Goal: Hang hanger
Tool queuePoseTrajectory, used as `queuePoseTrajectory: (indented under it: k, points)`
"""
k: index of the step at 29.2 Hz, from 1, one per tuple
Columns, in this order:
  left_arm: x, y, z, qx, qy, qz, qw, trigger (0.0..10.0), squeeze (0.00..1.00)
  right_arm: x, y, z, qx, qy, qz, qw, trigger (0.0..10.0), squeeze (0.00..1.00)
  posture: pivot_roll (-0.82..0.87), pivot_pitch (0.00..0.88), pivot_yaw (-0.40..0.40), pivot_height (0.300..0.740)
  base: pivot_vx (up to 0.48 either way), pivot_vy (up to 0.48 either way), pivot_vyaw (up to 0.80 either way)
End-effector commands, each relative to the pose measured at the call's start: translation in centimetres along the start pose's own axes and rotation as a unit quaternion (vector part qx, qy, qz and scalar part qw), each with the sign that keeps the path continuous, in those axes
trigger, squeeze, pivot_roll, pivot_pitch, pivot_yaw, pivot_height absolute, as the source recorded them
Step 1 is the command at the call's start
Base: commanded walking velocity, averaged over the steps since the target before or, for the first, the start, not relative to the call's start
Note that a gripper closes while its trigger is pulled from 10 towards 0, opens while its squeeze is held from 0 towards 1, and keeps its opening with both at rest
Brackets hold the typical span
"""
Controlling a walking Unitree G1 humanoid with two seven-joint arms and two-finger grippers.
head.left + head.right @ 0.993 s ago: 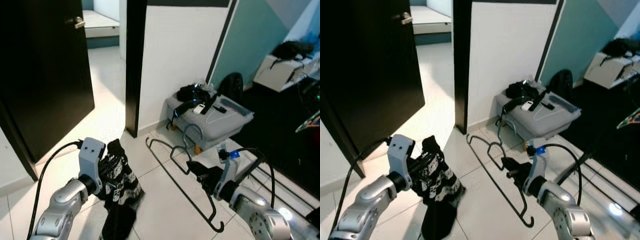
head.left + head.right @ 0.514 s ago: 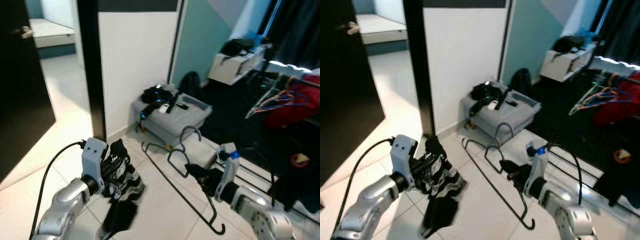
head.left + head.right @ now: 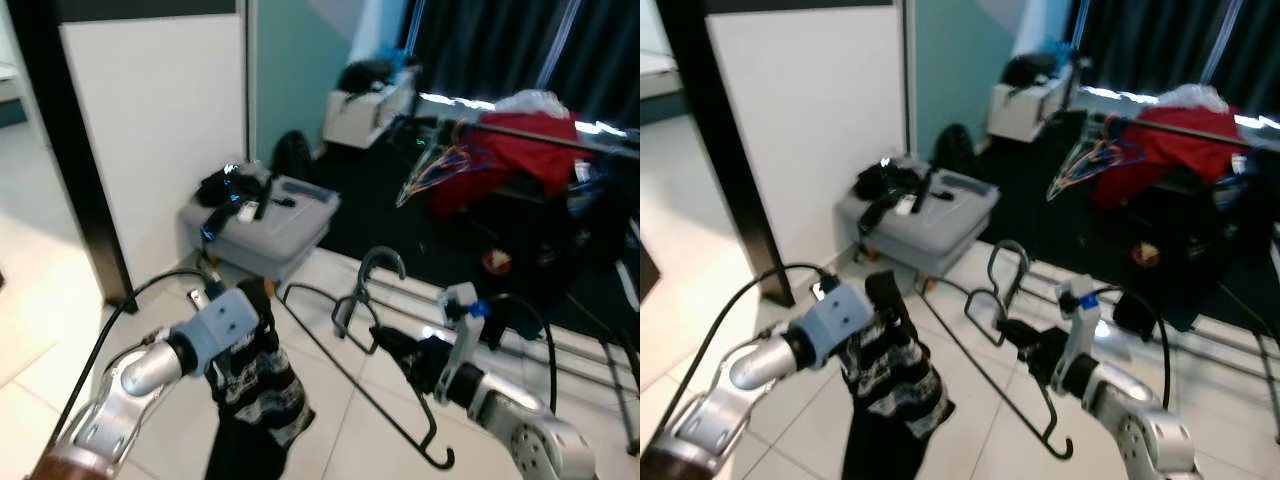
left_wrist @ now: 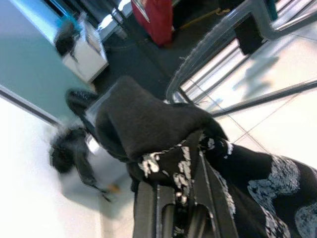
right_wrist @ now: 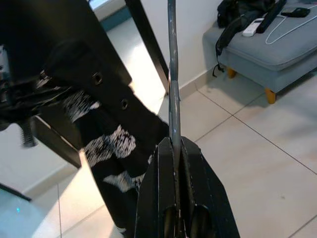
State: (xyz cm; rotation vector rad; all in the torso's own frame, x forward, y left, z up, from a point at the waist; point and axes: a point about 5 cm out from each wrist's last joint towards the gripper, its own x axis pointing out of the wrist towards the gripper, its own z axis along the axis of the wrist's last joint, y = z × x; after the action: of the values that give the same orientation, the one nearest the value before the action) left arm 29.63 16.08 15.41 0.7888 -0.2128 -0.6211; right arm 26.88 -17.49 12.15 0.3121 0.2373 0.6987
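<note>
A dark wire hanger point(image 3: 352, 318) is held over the tiled floor, its hook point(image 3: 384, 262) up and its long bar slanting down toward me. My right gripper point(image 3: 396, 349) is shut on the hanger's wire point(image 5: 171, 74), which runs between its fingers point(image 5: 163, 183). My left gripper point(image 3: 248, 345) is shut on a black garment with white pattern point(image 3: 262, 395), which hangs down in front of me to the left of the hanger. The cloth point(image 4: 148, 124) bunches over the left gripper's fingers point(image 4: 146, 208).
A clothes rail point(image 3: 540, 130) with a red garment point(image 3: 505, 160) and coloured hangers point(image 3: 435, 165) stands ahead on the right, its base bars point(image 3: 560, 345) low on the floor. A grey padded bench point(image 3: 265, 215) with black items sits by the white wall point(image 3: 160, 110).
The camera has swung right: the black door has left the picture and the clothes rail has come in. Both grippers keep their holds on the garment and the hanger.
</note>
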Motion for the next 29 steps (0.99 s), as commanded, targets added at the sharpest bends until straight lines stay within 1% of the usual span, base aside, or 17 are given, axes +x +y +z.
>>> queuePoseTrajectory:
  k: [1, 3, 5, 7, 9, 10, 12, 14, 16, 17, 19, 21, 23, 24, 25, 28, 29]
  points:
    - [0.2, 1.1, 1.1, 0.040, -0.032, 0.017, 0.999, 10.0, 0.00, -0.5, 0.0, 1.1, -0.017, -0.024, 0.007, 1.000, 10.0, 0.00, -0.02, 0.000, -0.051, 0.740, 0.000, 0.000, 0.00]
    - [0.2, 2.4, 2.3, 0.091, -0.060, 0.023, 0.994, 10.0, 0.00, -1.7, -0.4, 2.0, -0.027, -0.040, 0.020, 0.999, 10.0, 0.00, -0.02, 0.000, -0.049, 0.740, 0.000, 0.000, 0.00]
    - [-0.1, 4.1, 3.4, 0.129, -0.085, 0.014, 0.988, 10.0, 0.00, -3.9, -0.7, 3.8, -0.034, -0.058, 0.055, 0.996, 10.0, 0.00, -0.02, 0.000, -0.047, 0.740, 0.000, 0.000, 0.00]
    - [-0.1, 4.1, 3.4, 0.129, -0.085, 0.014, 0.988, 10.0, 0.00, -3.9, -0.7, 3.8, -0.034, -0.058, 0.055, 0.996, 10.0, 0.00, -0.02, 0.000, -0.047, 0.740, 0.000, 0.000, 0.00]
    - [-1.0, 5.8, 4.7, 0.150, -0.123, 0.000, 0.981, 10.0, 0.00, -6.1, -1.1, 5.6, -0.053, -0.067, 0.078, 0.993, 10.0, 0.00, -0.03, 0.000, -0.047, 0.740, 0.000, 0.000, 0.00]
    - [-1.0, 5.8, 4.7, 0.150, -0.123, 0.000, 0.981, 10.0, 0.00, -6.1, -1.1, 5.6, -0.053, -0.067, 0.078, 0.993, 10.0, 0.00, -0.03, 0.000, -0.047, 0.740, 0.000, 0.000, 0.00]
    - [-1.8, 8.0, 5.5, 0.175, -0.145, -0.010, 0.974, 10.0, 0.00, -8.1, -1.4, 7.1, -0.088, -0.074, 0.092, 0.989, 10.0, 0.00, -0.03, 0.000, -0.046, 0.740, 0.000, 0.000, 0.00]
    - [-2.1, 8.7, 5.6, 0.186, -0.149, -0.016, 0.971, 10.0, 0.00, -8.8, -1.4, 7.6, -0.103, -0.075, 0.097, 0.987, 10.0, 0.00, -0.03, 0.000, -0.046, 0.740, 0.000, 0.000, 0.00]
    - [-2.1, 8.7, 5.6, 0.186, -0.149, -0.016, 0.971, 10.0, 0.00, -8.8, -1.4, 7.6, -0.103, -0.075, 0.097, 0.987, 10.0, 0.00, -0.03, 0.000, -0.046, 0.740, 0.000, 0.000, 0.00]
    - [-2.3, 9.3, 5.7, 0.196, -0.149, -0.024, 0.969, 10.0, 0.00, -9.3, -1.2, 7.8, -0.109, -0.071, 0.110, 0.985, 10.0, 0.00, -0.02, 0.000, -0.047, 0.740, 0.000, 0.000, 0.00]
    - [-2.3, 9.3, 5.7, 0.196, -0.149, -0.024, 0.969, 10.0, 0.00, -9.3, -1.2, 7.8, -0.109, -0.071, 0.110, 0.985, 10.0, 0.00, -0.02, 0.000, -0.047, 0.740, 0.000, 0.000, 0.00]
    - [-2.9, 9.9, 6.2, 0.226, -0.154, -0.082, 0.958, 10.0, 0.00, -10.5, -0.9, 8.2, -0.115, -0.039, 0.150, 0.981, 10.0, 0.00, -0.02, 0.000, -0.050, 0.740, 0.000, 0.000, 0.00]
    - [-2.9, 9.9, 6.2, 0.226, -0.154, -0.082, 0.958, 10.0, 0.00, -10.5, -0.9, 8.2, -0.115, -0.039, 0.150, 0.981, 10.0, 0.00, -0.02, 0.000, -0.050, 0.740, 0.000, 0.000, 0.00]
    - [-3.0, 10.1, 6.6, 0.243, -0.159, -0.107, 0.951, 10.0, 0.00, -11.0, -0.9, 8.8, -0.122, -0.030, 0.162, 0.979, 10.0, 0.00, -0.02, 0.000, -0.054, 0.740, 0.000, 0.000, 0.00]
    - [-3.0, 10.1, 6.6, 0.243, -0.159, -0.107, 0.951, 10.0, 0.00, -11.0, -0.9, 8.8, -0.122, -0.030, 0.162, 0.979, 10.0, 0.00, -0.02, 0.000, -0.054, 0.740, 0.000, 0.000, 0.00]
    - [-2.8, 10.6, 7.6, 0.345, -0.163, -0.150, 0.912, 10.0, 0.00, -11.9, -0.8, 11.6, -0.145, -0.030, 0.190, 0.971, 10.0, 0.00, -0.02, 0.000, -0.056, 0.740, 0.000, 0.000, 0.00]
    - [-2.8, 10.6, 7.6, 0.345, -0.163, -0.150, 0.912, 10.0, 0.00, -11.9, -0.8, 11.6, -0.145, -0.030, 0.190, 0.971, 10.0, 0.00, -0.02, 0.000, -0.056, 0.740, 0.000, 0.000, 0.00]
